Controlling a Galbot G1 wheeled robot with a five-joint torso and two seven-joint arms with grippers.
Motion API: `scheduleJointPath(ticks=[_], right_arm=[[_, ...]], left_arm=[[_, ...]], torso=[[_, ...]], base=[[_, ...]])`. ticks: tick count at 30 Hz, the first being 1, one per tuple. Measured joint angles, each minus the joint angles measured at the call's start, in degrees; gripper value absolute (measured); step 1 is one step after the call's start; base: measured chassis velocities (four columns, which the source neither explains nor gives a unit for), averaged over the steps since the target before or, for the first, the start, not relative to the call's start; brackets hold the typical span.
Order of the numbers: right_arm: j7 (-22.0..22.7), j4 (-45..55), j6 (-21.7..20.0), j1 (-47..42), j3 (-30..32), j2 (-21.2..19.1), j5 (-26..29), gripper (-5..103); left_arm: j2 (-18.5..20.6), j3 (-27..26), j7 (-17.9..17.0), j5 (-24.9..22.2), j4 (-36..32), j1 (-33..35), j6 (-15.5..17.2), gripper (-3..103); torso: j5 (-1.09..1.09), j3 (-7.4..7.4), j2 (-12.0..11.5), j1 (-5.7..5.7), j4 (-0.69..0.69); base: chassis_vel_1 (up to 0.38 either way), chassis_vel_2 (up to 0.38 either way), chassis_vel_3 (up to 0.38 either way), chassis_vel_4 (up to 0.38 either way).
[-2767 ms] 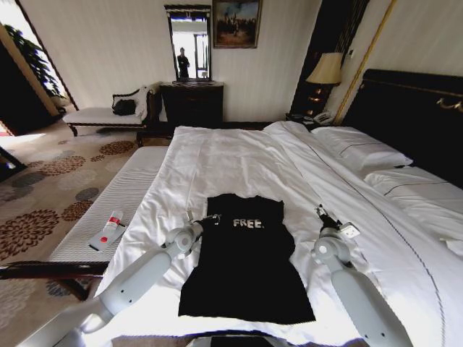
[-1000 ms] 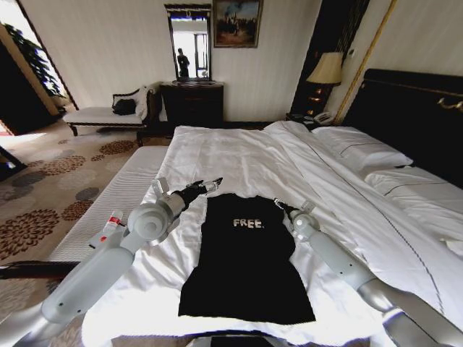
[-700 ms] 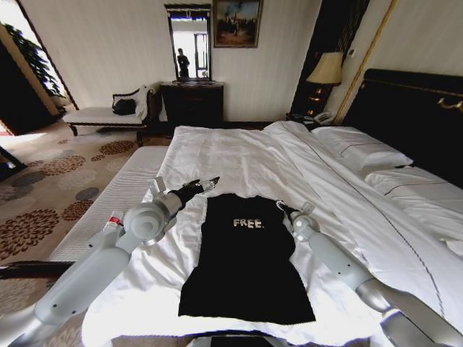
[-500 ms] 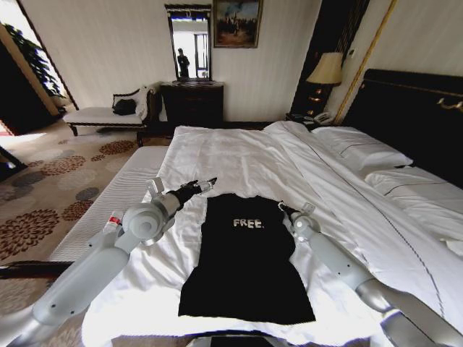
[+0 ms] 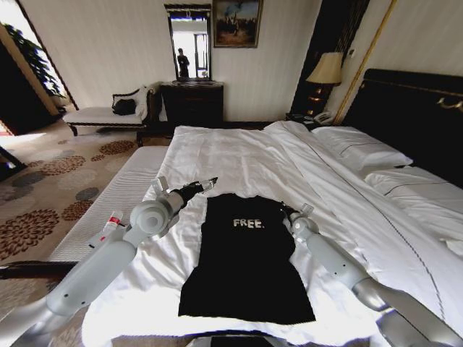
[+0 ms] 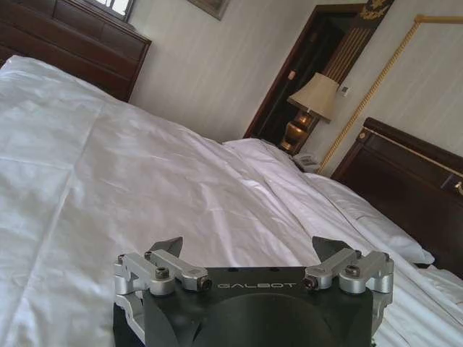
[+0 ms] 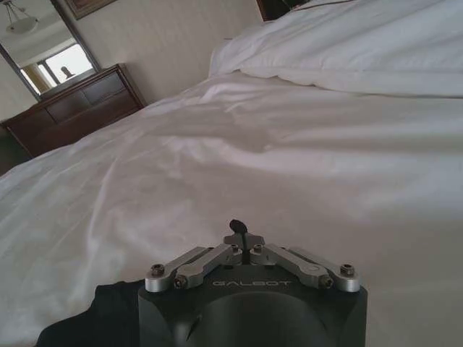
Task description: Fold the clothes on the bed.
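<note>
I see the black T-shirt (image 5: 246, 253) lying flat on the bed (image 5: 239, 155), collar away from me, "FREE." lettering facing up, hem toward the near edge of the white sheet.

Left end effector (image 5: 207, 183): it hangs just off the shirt's left shoulder, above the sheet, apart from the fabric. In the left wrist view the left end effector (image 6: 248, 251) has its fingers spread wide, nothing between them; released. Ahead of it: plain white sheet, then pillows (image 6: 376, 224), a lamp (image 6: 309, 101) and the dark headboard (image 6: 412, 181).

Right end effector (image 5: 286, 210): down at the shirt's right shoulder, at the edge of the fabric. In the right wrist view the right end effector (image 7: 239, 233) has its finger links drawn together into a point; clenched. A fold of black cloth shows beside its housing, but I cannot tell whether any fabric is pinched in the tips. Beyond it the sheet rises toward the duvet, with a dark dresser (image 7: 72, 108) and mirror (image 7: 43, 50) far off.

Out past the left arm, a white-cushioned bench (image 5: 108, 210) carries a small white-and-red tube (image 5: 107, 229), well apart from the shirt.
</note>
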Motion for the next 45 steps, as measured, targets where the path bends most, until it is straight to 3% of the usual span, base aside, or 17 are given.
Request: scheduleJointPath(ticks=[3, 6, 7, 11, 12, 17, 23, 33, 37, 41, 43, 45], right_arm=[[-0.2, 1.4, 1.2, -0.2, 1.6, 0.1, 0.0, 0], [0.0, 4.1, 1.8, -0.9, 3.1, -0.3, -0.1, 0], [0.0, 4.1, 1.8, -0.9, 3.1, -0.3, -0.1, 0], [0.7, 6.1, 2.1, -2.5, 4.3, -0.5, -1.4, 0], [0.7, 6.1, 2.1, -2.5, 4.3, -0.5, -1.4, 0], [0.9, 7.2, 2.2, -4.5, 5.7, -0.4, -3.4, 0], [0.9, 7.5, 2.2, -5.1, 5.9, -0.8, -4.1, 0], [1.0, 7.7, 2.0, -5.3, 6.1, -0.8, -4.9, 0], [1.0, 7.9, 2.0, -5.4, 6.1, -1.0, -5.2, 0], [1.3, 7.9, 1.9, -5.4, 6.1, -1.1, -5.4, 0], [1.3, 7.9, 1.9, -5.4, 6.1, -1.1, -5.4, 0], [1.5, 7.7, 2.1, -4.8, 5.0, -1.2, -5.2, 0]], left_arm=[[-1.4, 1.4, 0.4, 0.0, 4.5, -1.9, -0.1, 100], [-4.2, 4.9, 3.4, 2.0, 15.9, -5.9, 0.1, 100], [-4.2, 4.9, 3.4, 2.0, 15.9, -5.9, 0.1, 100], [-9.7, 10.4, 9.6, 7.2, 32.3, -11.7, -0.4, 100], [-9.7, 10.4, 9.6, 7.2, 32.3, -11.7, -0.4, 100], [-15.9, 12.5, 17.0, 9.8, 47.9, -15.3, -2.4, 100], [-19.1, 12.9, 20.6, 13.5, 53.6, -15.3, -3.0, 100], [-22.5, 12.8, 23.5, 18.0, 57.2, -12.9, -3.5, 102], [-23.6, 12.2, 25.8, 18.8, 58.9, -12.5, -3.8, 98], [-24.3, 12.1, 27.8, 19.5, 59.8, -11.9, -4.2, 78], [-24.4, 12.1, 28.1, 19.6, 60.1, -11.9, -4.4, 78], [-24.4, 11.9, 28.7, 19.6, 60.3, -11.7, -4.8, 67]], torso=[[0.0, 0.0, 0.0, 0.0, 0.0], [-0.01, 0.0, 0.0, 0.0, -0.01], [-0.01, 0.0, 0.0, 0.0, -0.01], [-0.01, 0.01, 0.0, 0.01, -0.02], [-0.01, 0.01, 0.0, 0.01, -0.02], [0.0, 0.01, 0.0, 0.01, -0.02], [0.01, 0.0, 0.0, 0.0, 0.01], [0.01, 0.0, 0.0, 0.0, 0.0], [0.0, 0.0, 0.0, 0.0, 0.01], [0.0, 0.0, 0.0, 0.0, -0.02], [0.01, 0.0, 0.0, 0.0, -0.02], [-0.01, 0.0, 0.0, 0.0, -0.03]], base=[[0.0, 0.0, 0.0, 0.0], [0.0, 0.0, 0.0, 0.0], [0.0, 0.0, 0.0, 0.0], [0.0, 0.0, 0.0, 0.0], [0.0, 0.0, 0.0, 0.0], [0.0, 0.0, 0.0, 0.0], [0.0, 0.0, 0.0, 0.0], [0.0, 0.0, 0.0, 0.0], [0.0, 0.0, 0.0, 0.0], [0.0, 0.0, 0.0, 0.0], [0.0, 0.0, 0.0, 0.0], [0.0, 0.0, 0.0, 0.0]])
